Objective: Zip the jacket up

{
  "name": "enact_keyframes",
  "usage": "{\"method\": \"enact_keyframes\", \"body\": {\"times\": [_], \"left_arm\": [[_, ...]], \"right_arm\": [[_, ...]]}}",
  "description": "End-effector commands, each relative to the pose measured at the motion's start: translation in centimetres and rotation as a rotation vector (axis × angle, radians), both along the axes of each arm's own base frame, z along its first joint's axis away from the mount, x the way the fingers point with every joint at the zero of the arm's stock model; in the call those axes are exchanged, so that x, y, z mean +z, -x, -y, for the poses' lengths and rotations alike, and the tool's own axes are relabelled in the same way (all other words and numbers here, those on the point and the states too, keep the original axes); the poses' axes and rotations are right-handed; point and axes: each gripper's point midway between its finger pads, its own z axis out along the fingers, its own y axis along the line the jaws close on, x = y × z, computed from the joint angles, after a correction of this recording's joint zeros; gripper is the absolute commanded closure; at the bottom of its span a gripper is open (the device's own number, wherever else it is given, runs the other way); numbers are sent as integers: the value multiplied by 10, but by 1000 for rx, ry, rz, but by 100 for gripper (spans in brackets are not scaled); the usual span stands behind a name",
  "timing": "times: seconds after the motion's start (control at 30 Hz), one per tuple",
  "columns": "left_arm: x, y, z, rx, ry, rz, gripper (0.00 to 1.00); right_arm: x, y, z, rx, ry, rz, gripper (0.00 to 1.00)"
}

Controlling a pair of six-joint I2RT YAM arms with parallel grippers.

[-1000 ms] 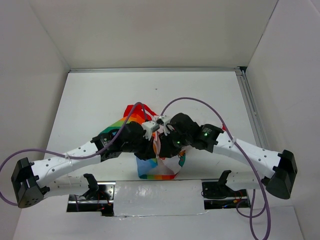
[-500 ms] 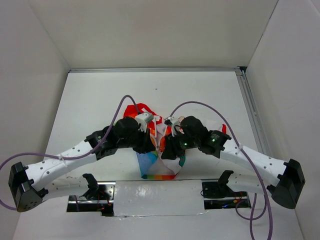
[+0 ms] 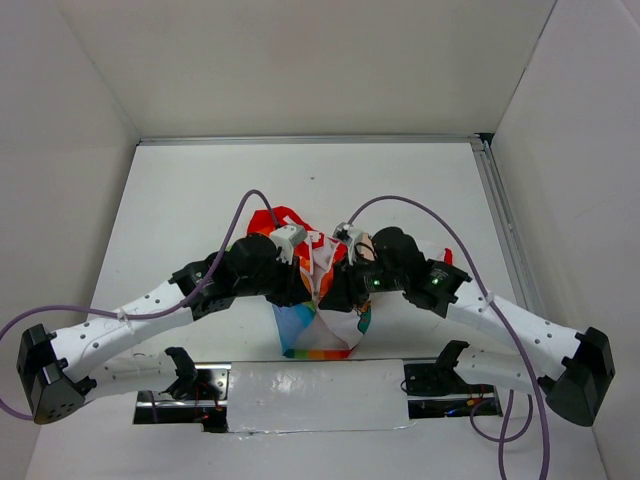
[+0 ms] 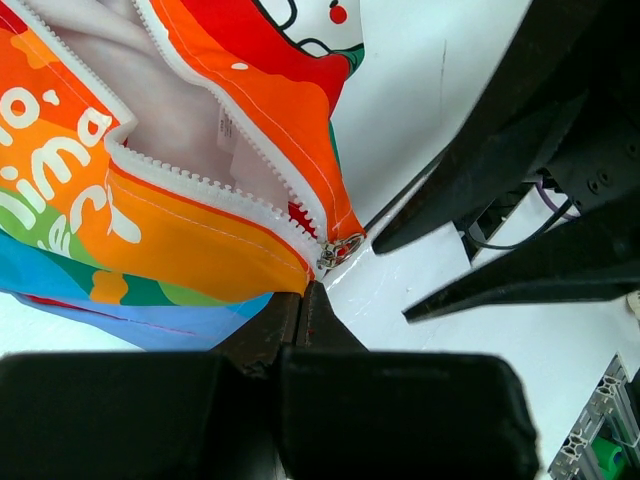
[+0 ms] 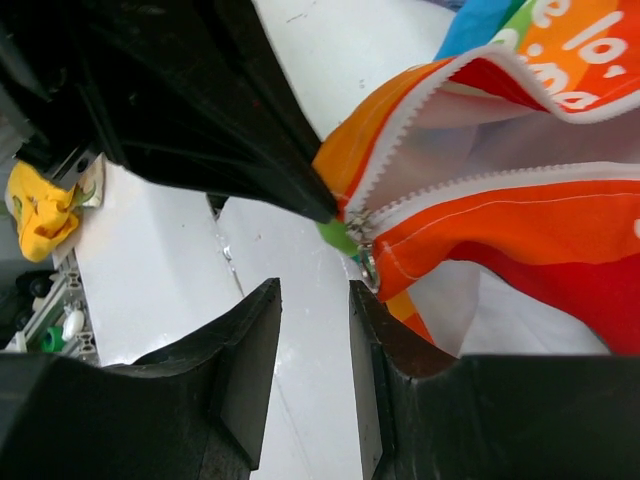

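Observation:
The jacket (image 3: 315,338) lies in the middle of the table, rainbow hem toward me, its front open. In the left wrist view the two zipper halves spread apart on the jacket (image 4: 150,220) and meet at the slider (image 4: 338,250) at the hem. My left gripper (image 4: 303,292) is shut on the jacket's hem just beside the slider; from above it (image 3: 308,296) sits over the jacket's left side. My right gripper (image 5: 313,295) is open and empty, its right finger (image 5: 400,350) next to the slider (image 5: 367,258). From above it (image 3: 336,294) faces the left one.
White walls enclose the table on three sides. A metal rail (image 3: 500,220) runs along the right edge. A taped white plate (image 3: 310,395) covers the near edge between the arm bases. A yellow scrap (image 5: 40,210) lies by the near rail. Purple cables arc over both arms.
Both grippers have come up slightly from a second ago, and the jacket's top has spread out. In the last half second the right wrist has shifted slightly toward the far side; the left arm is still.

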Motion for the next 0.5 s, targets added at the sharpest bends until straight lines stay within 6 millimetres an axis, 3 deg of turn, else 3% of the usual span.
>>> {"method": "enact_keyframes", "body": {"times": [0.0,0.2,0.47], "left_arm": [[32,-5,8,0,88,48,100],[30,-3,9,-10,87,46,100],[35,-4,10,-8,100,56,100]], "right_arm": [[16,-16,-2,-39,-41,51,59],[13,-27,-2,-69,-39,44,58],[5,-25,-4,-50,-36,26,58]]}}
